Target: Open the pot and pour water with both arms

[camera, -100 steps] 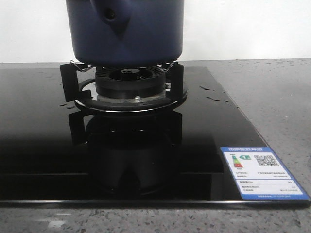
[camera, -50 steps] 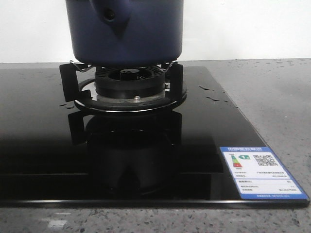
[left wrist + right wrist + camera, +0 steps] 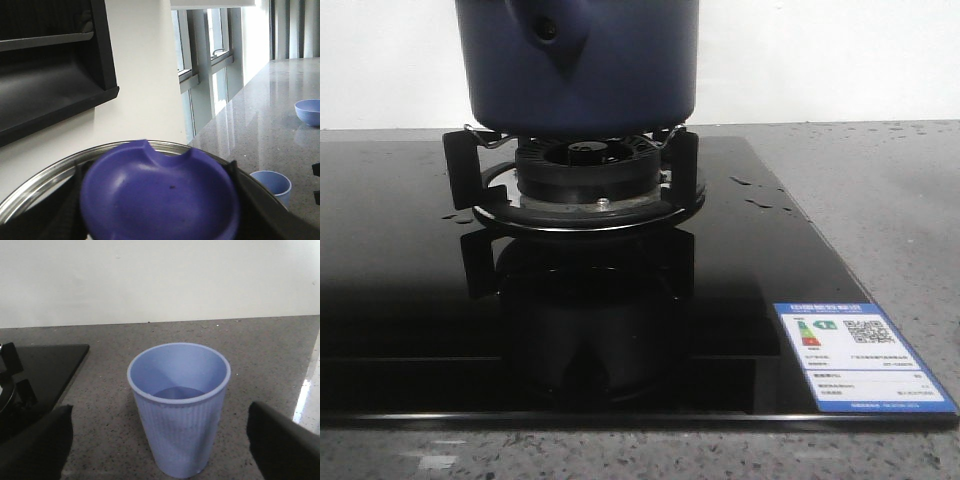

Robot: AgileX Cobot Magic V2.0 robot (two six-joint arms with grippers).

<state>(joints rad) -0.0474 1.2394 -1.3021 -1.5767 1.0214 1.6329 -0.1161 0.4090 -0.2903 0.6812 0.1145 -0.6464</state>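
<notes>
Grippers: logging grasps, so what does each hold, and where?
Left gripper seems to clamp the lid by its knob; right gripper holds nothing, open around the cup.

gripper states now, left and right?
Left: cannot tell; fingers either side of the purple lid knob.
Right: open, straddling the pale-blue ribbed cup.

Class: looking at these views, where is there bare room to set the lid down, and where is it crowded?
Free: the grey stone counter around the pale-blue ribbed cup, and the glossy black hob glass before the burner. Crowded: the burner stand, under the dark navy-blue cylindrical pot.
</notes>
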